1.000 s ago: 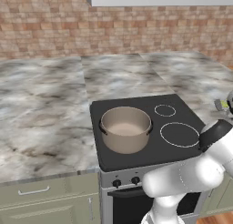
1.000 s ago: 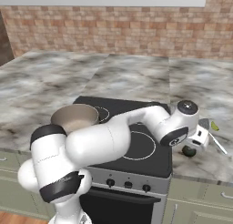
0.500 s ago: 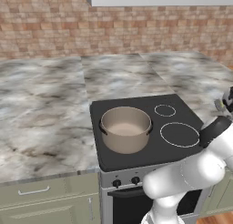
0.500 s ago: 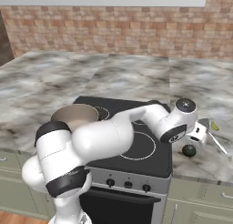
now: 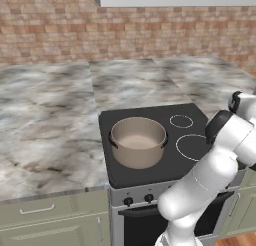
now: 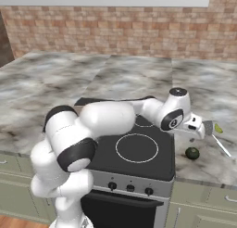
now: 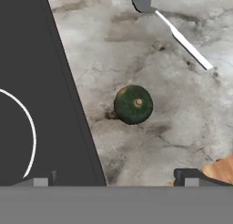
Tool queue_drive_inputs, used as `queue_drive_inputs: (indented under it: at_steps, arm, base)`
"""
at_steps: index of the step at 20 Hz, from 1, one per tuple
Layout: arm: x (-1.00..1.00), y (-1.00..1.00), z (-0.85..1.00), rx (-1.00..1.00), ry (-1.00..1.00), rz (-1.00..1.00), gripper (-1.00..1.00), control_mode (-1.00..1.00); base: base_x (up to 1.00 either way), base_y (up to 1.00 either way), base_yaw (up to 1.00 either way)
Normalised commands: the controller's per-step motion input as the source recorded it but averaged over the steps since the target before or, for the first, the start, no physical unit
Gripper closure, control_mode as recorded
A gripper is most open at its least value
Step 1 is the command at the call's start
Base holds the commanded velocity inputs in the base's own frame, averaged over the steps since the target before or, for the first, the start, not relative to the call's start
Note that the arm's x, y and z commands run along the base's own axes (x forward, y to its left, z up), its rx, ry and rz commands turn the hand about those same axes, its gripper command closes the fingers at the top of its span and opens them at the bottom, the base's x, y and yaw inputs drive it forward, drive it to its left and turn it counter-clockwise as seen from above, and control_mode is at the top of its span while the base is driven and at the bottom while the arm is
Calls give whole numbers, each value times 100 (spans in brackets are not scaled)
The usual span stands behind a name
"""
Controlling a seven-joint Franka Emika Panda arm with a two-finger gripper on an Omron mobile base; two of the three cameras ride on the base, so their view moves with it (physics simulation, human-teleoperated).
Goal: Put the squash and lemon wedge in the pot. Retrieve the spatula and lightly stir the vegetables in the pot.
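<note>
The pot (image 5: 138,141) was seen on the front left burner of the black stove (image 5: 165,162), upright, its pale inside holding nothing. The stove was set into a marbled grey table (image 5: 45,120) backed by a brick wall (image 5: 75,30).

The arm was stretched across the stove toward the table on its right side. In the right base view the hand (image 6: 200,131) was held above the table just past the stove's right edge, beside the grey head of the spatula (image 6: 215,138). In the hand view the two fingertips (image 7: 191,176) were seen spread wide apart at the bottom corners, with nothing between them.

The squash (image 7: 133,104), round and dark green with a pale stem scar, lay on the table just beside the stove's edge, between the two fingertips as the hand view framed it but apart from both. In the right base view it was seen below the hand (image 6: 192,153).

The spatula (image 7: 170,22) lay flat on the table beyond the squash, its thin pale handle running away from its head. The lemon wedge (image 6: 218,128) rested close by the spatula's head; whether the two touched could not be told.
</note>
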Motion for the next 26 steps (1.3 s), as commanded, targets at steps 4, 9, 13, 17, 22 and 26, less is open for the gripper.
queue_drive_inputs:
  at_steps: [4, 9, 13, 17, 22, 26]
  arm:
    - [31, -2, 0, -1, 15, 0, -100, -100]
    - [17, 0, 0, 0, 0, 0, -100, -100]
    - [26, 0, -1, 0, 6, 0, -100, -100]
    - [33, 0, -9, 0, 8, 0, -100, -100]
    - [25, 0, -28, 0, 4, 0, -100, -100]
    - [19, 0, -38, 0, 1, 0, -100, -100]
  base:
    - [0, 0, 0]
    - [0, 0, 0]
    - [0, 0, 0]
    - [0, 0, 0]
    - [0, 0, 0]
    - [0, 0, 0]
